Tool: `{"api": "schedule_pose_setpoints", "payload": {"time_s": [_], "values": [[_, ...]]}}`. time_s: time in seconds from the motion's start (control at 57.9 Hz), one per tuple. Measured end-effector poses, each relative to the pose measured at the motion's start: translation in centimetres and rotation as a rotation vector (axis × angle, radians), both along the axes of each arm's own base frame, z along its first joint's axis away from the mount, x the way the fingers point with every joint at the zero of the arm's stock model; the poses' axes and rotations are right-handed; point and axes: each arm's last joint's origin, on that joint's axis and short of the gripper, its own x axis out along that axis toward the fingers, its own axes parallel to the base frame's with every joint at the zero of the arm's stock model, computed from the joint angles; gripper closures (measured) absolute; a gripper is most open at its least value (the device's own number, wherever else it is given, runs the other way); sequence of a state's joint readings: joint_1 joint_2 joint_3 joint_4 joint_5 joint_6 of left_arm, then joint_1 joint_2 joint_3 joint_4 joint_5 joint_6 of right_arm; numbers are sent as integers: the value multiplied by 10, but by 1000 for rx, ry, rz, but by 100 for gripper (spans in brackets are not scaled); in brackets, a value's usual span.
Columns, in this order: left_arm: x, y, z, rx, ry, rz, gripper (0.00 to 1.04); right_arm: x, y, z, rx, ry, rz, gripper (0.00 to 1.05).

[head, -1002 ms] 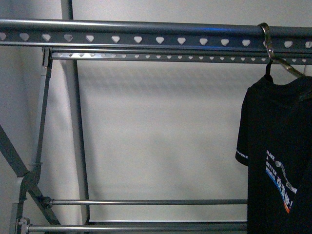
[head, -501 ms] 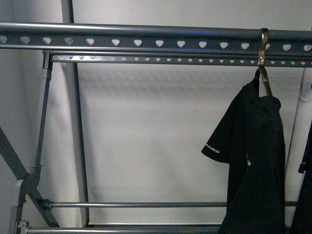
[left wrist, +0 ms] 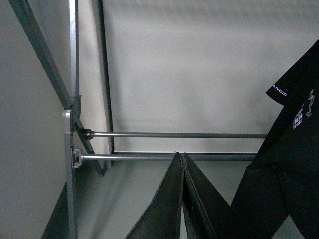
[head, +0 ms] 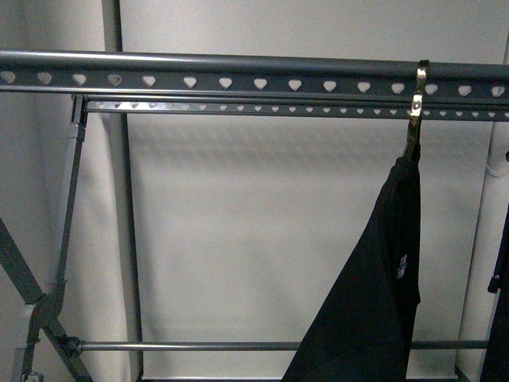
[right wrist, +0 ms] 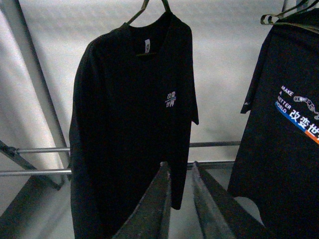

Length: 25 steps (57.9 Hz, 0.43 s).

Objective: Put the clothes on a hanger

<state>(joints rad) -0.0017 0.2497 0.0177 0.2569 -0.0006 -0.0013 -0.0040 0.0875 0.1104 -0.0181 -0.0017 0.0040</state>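
The black T-shirt (head: 374, 294) hangs from a brass wire hook (head: 419, 87) over the grey rack's top rail (head: 238, 76), which has a row of heart-shaped holes. In the front view it hangs edge-on at the right. In the right wrist view the T-shirt (right wrist: 129, 114) faces me, with a small white print on its chest. My right gripper (right wrist: 179, 167) is open, and the shirt's lower hem shows just beyond the gap between its fingers. My left gripper (left wrist: 180, 156) is shut and empty, to the left of the T-shirt (left wrist: 291, 154). Neither gripper shows in the front view.
A second black T-shirt (right wrist: 286, 129) with a coloured print hangs to the right; its edge shows in the front view (head: 501, 310). The rack's lower cross bars (left wrist: 174, 135) and slanted leg (head: 71, 207) stand at the left. A pale wall lies behind.
The T-shirt on its hook has turned from facing me to edge-on and shifted a little left along the rail. The rail now sits slightly lower in the front view.
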Motion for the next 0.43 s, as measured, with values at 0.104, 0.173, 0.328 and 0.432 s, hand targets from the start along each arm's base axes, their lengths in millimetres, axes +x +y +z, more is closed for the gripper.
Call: {"api": "schedule_pose_setpoints", "payload": {"time_s": [0.104, 0.173, 0.328, 0.432], "values": [[-2, 0, 0, 0, 3, 0, 101, 1, 0, -8, -3, 14, 0, 102], [-3, 0, 0, 0, 2, 0, 101, 0, 0, -9, -3, 10, -1, 102], [-10, 0, -4, 0, 30, 0, 101, 0, 0, -14, -3, 6, 0, 102], [-16, 0, -4, 0, 10, 0, 101, 0, 0, -17, -3, 10, 0, 102]]}}
